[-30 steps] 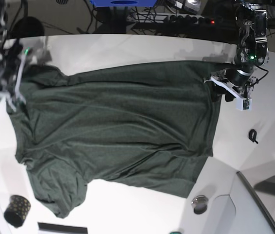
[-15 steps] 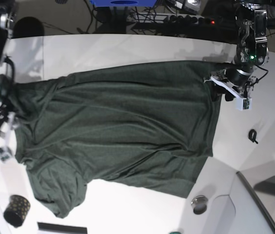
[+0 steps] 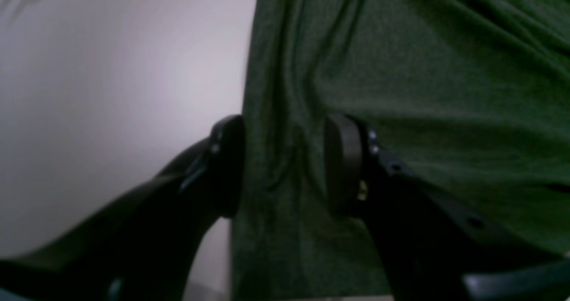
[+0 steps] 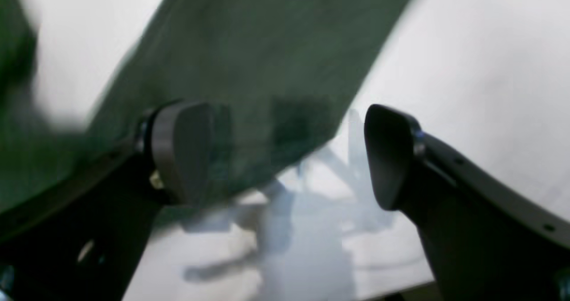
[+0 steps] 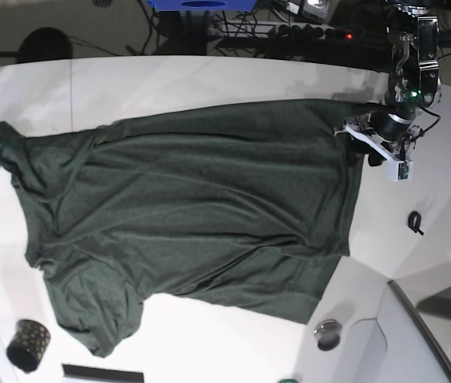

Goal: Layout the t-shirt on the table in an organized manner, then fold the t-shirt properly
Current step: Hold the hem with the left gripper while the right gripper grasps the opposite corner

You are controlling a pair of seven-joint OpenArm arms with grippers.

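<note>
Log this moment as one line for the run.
stage: layout | t-shirt: spread on table, wrinkled | left gripper: straddling hem edge | right gripper: open, nothing held

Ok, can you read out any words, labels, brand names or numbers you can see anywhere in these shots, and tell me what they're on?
None can be read.
The t-shirt is plain, with no print or tag showing.
The table bears no lettering.
The small black cup carries only dots, no text.
</note>
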